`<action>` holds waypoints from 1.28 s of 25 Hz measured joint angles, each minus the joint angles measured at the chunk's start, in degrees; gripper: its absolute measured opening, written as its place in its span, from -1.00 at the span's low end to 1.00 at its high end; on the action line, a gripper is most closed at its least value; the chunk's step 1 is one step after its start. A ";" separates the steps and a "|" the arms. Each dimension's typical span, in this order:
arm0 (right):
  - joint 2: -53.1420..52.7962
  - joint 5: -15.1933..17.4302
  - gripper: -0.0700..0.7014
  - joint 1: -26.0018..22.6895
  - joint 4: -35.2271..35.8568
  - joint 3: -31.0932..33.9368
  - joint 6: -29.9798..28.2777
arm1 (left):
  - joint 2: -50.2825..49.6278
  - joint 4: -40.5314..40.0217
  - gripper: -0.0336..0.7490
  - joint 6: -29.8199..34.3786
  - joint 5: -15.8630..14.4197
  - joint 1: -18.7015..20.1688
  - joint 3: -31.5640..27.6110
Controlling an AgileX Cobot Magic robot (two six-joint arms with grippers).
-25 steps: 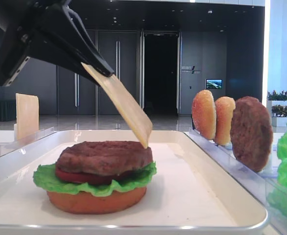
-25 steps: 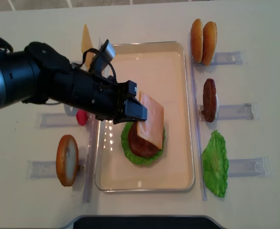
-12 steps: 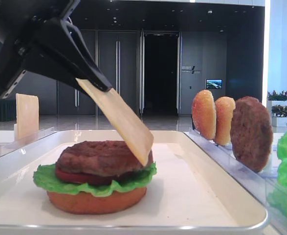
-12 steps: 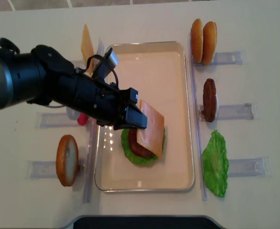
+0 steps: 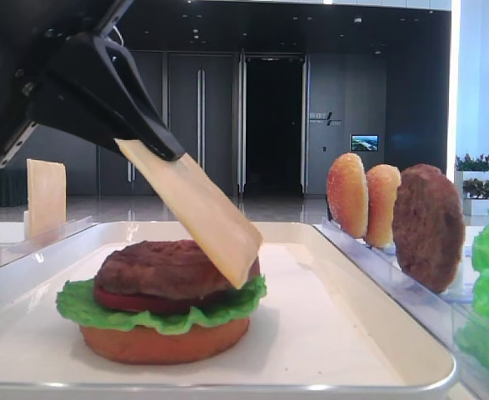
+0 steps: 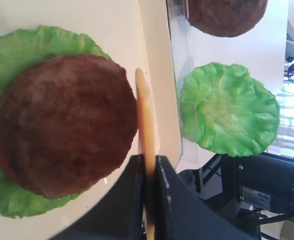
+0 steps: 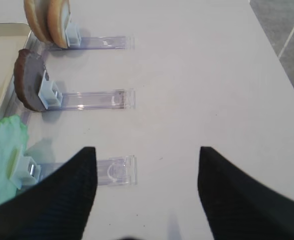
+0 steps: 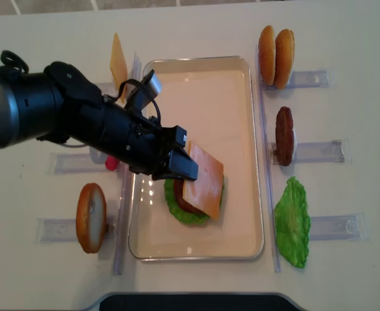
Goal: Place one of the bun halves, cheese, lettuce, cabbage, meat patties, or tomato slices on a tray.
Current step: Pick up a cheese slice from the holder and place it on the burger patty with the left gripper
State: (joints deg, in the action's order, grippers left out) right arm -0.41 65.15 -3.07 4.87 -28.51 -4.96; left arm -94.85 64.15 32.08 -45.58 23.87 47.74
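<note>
Best to lower the left gripper (image 5: 157,148) until the slanted cheese (image 5: 196,210), pinched by its upper edge between closed fingers, lies flat and centred on the patty (image 5: 173,268) in the tray (image 5: 369,333) before letting go; cheese thin, pale tan, square, stiffly tilted.
</note>
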 joint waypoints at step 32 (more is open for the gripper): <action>0.00 0.00 0.34 0.00 0.00 0.00 0.00 | 1.54 -0.29 -0.86 2.48 -1.08 -2.17 0.00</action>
State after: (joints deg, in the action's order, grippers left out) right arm -0.41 65.15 -3.07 4.87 -28.51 -4.96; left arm -93.31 63.86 34.56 -46.66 21.70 47.74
